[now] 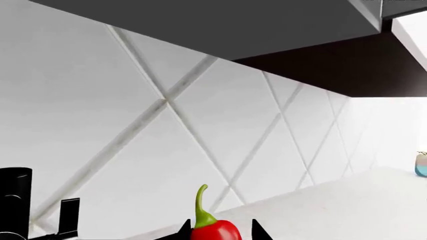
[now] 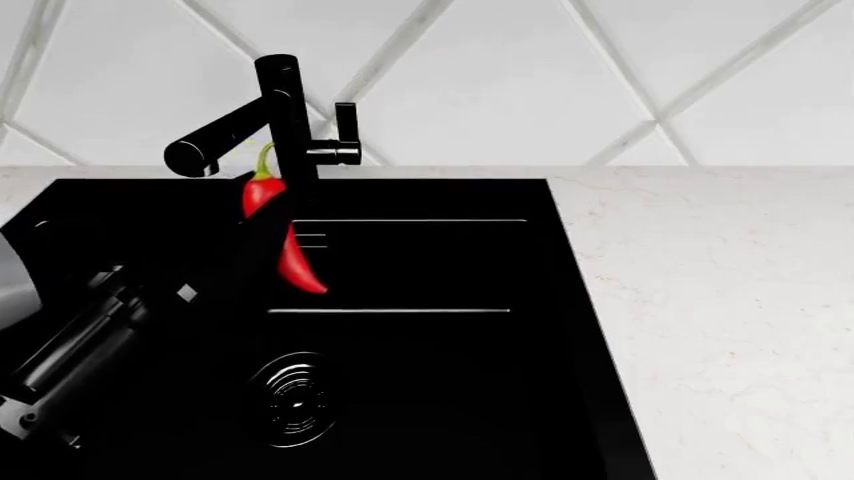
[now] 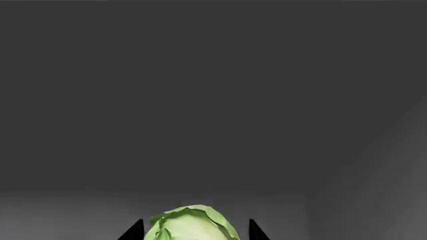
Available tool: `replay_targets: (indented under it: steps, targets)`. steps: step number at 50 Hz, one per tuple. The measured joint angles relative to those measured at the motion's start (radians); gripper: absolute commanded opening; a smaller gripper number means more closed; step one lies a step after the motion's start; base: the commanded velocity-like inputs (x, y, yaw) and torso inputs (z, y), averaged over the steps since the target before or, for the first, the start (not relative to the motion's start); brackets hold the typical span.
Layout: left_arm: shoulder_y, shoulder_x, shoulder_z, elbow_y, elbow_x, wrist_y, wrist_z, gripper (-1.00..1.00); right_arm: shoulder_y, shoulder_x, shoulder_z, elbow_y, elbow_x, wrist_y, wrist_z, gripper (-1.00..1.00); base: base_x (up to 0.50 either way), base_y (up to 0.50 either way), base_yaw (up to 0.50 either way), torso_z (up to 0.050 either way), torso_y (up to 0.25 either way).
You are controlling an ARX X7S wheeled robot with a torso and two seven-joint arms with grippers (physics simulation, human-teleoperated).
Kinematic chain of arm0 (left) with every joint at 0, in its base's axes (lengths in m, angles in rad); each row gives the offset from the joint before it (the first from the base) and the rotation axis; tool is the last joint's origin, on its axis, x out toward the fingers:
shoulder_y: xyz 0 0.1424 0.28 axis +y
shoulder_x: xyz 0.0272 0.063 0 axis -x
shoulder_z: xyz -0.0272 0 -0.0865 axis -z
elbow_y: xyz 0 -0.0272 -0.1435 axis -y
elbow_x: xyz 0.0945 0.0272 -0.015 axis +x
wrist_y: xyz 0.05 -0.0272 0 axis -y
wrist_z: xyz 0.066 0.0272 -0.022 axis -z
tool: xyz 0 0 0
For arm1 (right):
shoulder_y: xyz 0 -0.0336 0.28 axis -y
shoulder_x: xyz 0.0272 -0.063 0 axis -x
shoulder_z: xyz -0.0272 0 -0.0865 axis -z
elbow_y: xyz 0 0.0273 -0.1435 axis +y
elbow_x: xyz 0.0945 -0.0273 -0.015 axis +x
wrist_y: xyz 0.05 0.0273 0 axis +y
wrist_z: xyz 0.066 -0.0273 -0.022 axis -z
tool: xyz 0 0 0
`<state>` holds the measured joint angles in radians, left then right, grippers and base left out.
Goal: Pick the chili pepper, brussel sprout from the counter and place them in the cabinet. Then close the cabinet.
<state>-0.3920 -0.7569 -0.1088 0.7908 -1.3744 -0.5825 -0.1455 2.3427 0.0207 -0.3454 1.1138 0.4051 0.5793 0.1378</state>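
With left gripper [image 1: 220, 231] clamped on chili pepper [image 1: 215, 227] and right gripper [image 3: 193, 231] on brussel sprout [image 3: 193, 224], we risk dropping pepper into sink [image 2: 427, 400] below it if grip slips.

White marble counter [image 2: 721, 300] (black sink [image 2: 400, 340] inset)

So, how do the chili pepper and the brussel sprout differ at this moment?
The chili pepper is glossy red, long and curved with a green stem; the brussel sprout is pale green, round and leafy. The pepper hangs over the black sink, while the sprout faces a plain dark grey surface. Both sit between the fingertips of an end effector.
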Motion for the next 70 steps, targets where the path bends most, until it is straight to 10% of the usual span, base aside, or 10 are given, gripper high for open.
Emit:
replay_targets:
  steps: [38,39,58,70]
  targets:
    - [0.029,-0.013,-0.022,0.008,-0.005,0.018,0.005,-1.0,0.005,-0.017,-0.352,0.187,0.389,0.013,-0.004,-1.0,0.0,0.0,0.0,0.0,0.001]
    - [0.03,-0.013,-0.022,0.008,-0.005,0.019,0.005,-1.0,0.005,-0.017,-0.322,0.183,0.361,0.026,-0.013,1.0,0.0,0.0,0.0,0.0,0.0]
    - [0.036,-0.015,-0.025,0.01,-0.003,0.025,0.004,-1.0,0.005,-0.02,-0.511,0.186,0.498,-0.056,0.024,1.0,0.0,0.0,0.0,0.0,0.0]
    - [0.033,-0.016,-0.022,0.012,-0.003,0.026,0.0,-1.0,0.011,-0.02,-0.181,0.053,0.02,-0.077,-0.024,1.0,0.0,0.0,0.0,0.0,0.0]
